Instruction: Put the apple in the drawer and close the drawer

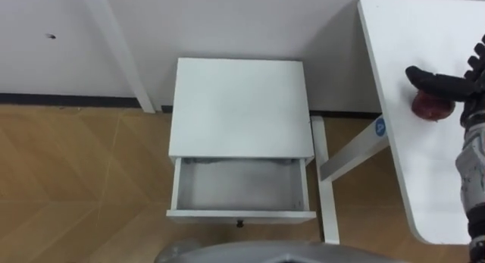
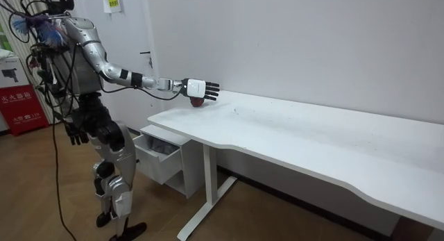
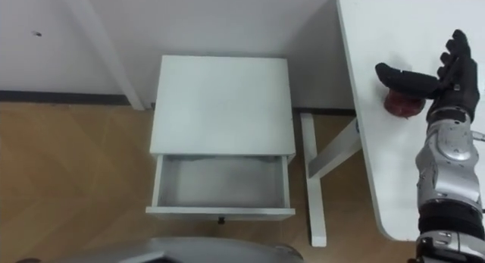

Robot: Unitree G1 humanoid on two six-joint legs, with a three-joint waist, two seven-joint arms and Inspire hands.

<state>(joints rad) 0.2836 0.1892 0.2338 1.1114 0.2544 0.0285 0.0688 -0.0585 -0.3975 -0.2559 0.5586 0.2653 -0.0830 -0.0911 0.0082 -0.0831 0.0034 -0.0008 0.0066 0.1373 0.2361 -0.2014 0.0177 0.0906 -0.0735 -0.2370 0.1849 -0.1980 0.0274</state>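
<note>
Two risks stand out from here. First, your right hand point(image 3: 453, 89) sits wide open over the red apple point(image 3: 404, 104), thumb stretched across the fruit and fingers straight, with nothing gripped; whether the thumb touches the skin cannot be told. The apple rests on the white desk point(image 3: 390, 172), near the end closest to the white cabinet point(image 3: 220, 104). If the hand closes off-centre, it would likely nudge the round fruit and set it rolling toward the desk edge and the floor. Second, the open drawer point(image 3: 220, 212) lies well apart from the apple, across the gap between desk and cabinet. You should judge that a shallow hold could let go on the way and drop the fruit onto the cabinet top or the wooden floor point(image 3: 68, 180). The apple is near-round and shows no long axis; where its stem points is hidden under the thumb. The drawer's long axis runs left to right before you, and it is pulled out toward you. Your left hand point(image 2: 75, 135) hangs at your side in the room view; it is open.
</note>
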